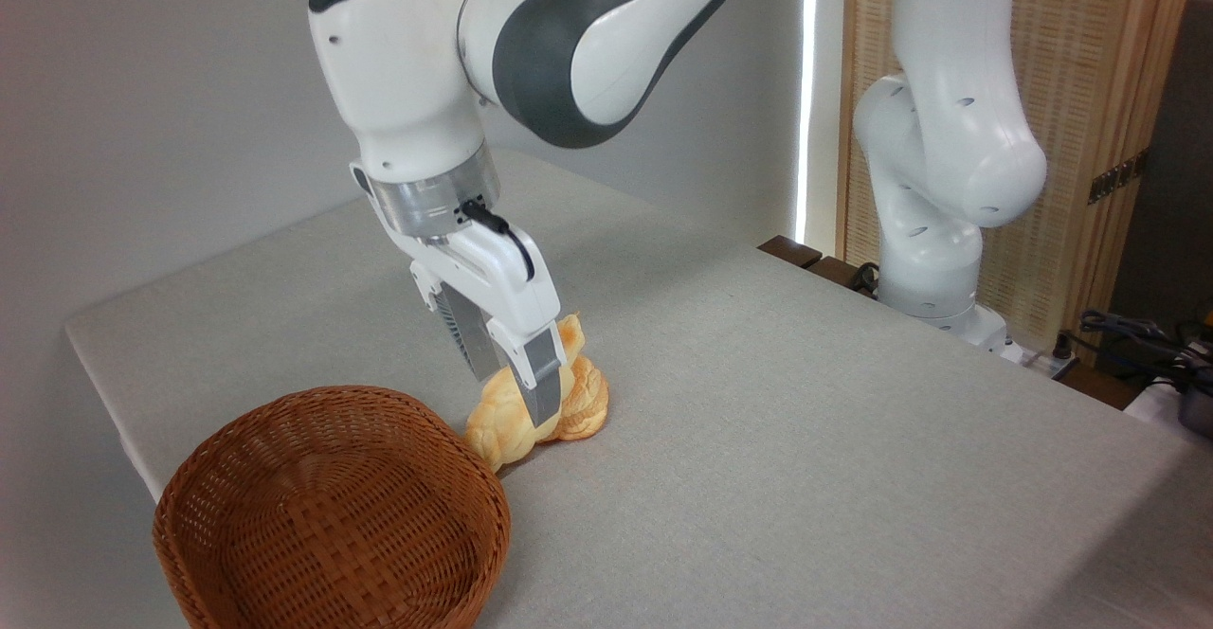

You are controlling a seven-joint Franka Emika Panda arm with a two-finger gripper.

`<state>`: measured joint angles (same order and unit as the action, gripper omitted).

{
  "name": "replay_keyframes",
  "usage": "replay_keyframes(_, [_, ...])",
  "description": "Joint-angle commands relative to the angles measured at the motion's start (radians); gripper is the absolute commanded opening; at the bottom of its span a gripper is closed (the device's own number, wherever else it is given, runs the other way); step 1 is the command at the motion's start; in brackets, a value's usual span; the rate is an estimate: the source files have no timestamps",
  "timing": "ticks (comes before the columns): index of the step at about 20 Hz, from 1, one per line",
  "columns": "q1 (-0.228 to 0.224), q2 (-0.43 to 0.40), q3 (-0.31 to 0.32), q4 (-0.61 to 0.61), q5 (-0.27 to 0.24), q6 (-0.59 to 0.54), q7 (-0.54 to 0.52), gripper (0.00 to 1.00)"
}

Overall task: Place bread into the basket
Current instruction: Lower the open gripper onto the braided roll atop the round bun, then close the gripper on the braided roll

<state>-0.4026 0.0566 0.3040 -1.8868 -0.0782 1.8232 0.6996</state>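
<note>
Nearest you, the basket (pixel 332 515) sits on the surface (pixel 805 440); just behind its rim, the fingers (pixel 542 392) hang open over the bread (pixel 578 402)

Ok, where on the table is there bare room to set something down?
Bare table lies right of the bread toward the arm's base, and behind the gripper. It is crowded at the front left, where bread and gripper sit beside the basket.

bread (pixel 569 404) on table (pixel 805 440) | basket (pixel 332 515) just left-front of it | claw (pixel 516 392) over bread
</note>
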Motion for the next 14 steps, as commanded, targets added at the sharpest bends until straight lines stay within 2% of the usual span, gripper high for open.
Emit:
replay_keyframes(1, [-0.021, 0.019, 0.0, -0.009, 0.009, 0.018, 0.006, 1.0])
replay_keyframes(10, [-0.022, 0.034, -0.003, -0.008, 0.009, 0.018, 0.006, 1.0])
replay_keyframes(14, [-0.022, 0.042, -0.023, -0.008, 0.009, 0.018, 0.008, 1.0])
